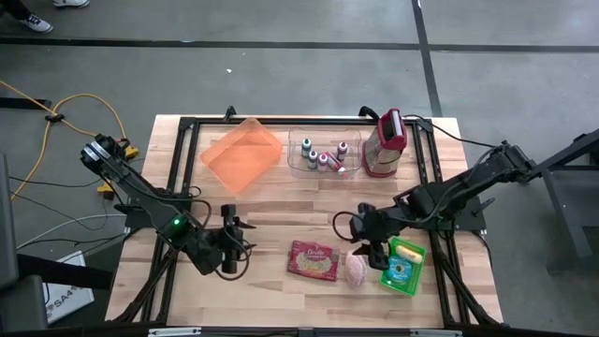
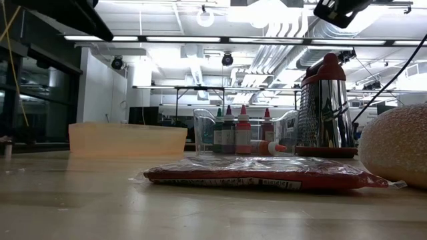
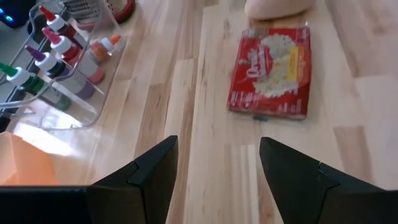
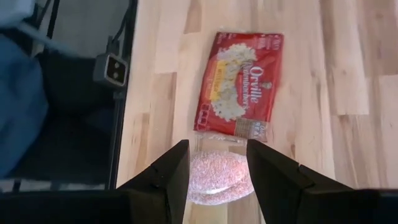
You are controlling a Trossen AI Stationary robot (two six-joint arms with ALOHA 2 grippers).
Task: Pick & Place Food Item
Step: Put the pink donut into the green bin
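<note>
On the pale wooden slatted counter (image 1: 271, 211) a flat red plastic popcorn packet (image 1: 313, 260) lies face up near the front edge, and just to its right sits a round pink-and-white speckled wrapped food item (image 1: 357, 269). The right pincer (image 1: 371, 249) hangs directly over that round item; in its wrist view the two dark fingers (image 4: 168, 177) stand parted on either side of the pink lump (image 4: 219, 178), straddling it from above, well above it and not touching it. The red packet (image 4: 239, 84) lies just beyond the lump in that view. Just right of the round item is a green plastic tray (image 1: 404, 267) holding a yellow piece and a round blue-topped piece. The left pincer (image 1: 228, 245) is over bare wood at the counter's front left, well apart from the packet, its fingers (image 3: 152, 171) spread and grasping nothing; the packet (image 3: 270, 71) lies ahead of it. Along the back of the counter stand a translucent orange plastic bin (image 1: 241, 153), a clear plastic container (image 1: 323, 154) with several small coloured-cap bottles, and a metal box grater with a red handle (image 1: 385, 143) at the right. From counter height the packet (image 2: 260, 175) lies flat in front, with the speckled round item (image 2: 395, 147) at the far right edge and the grater (image 2: 324, 110) behind.
</note>
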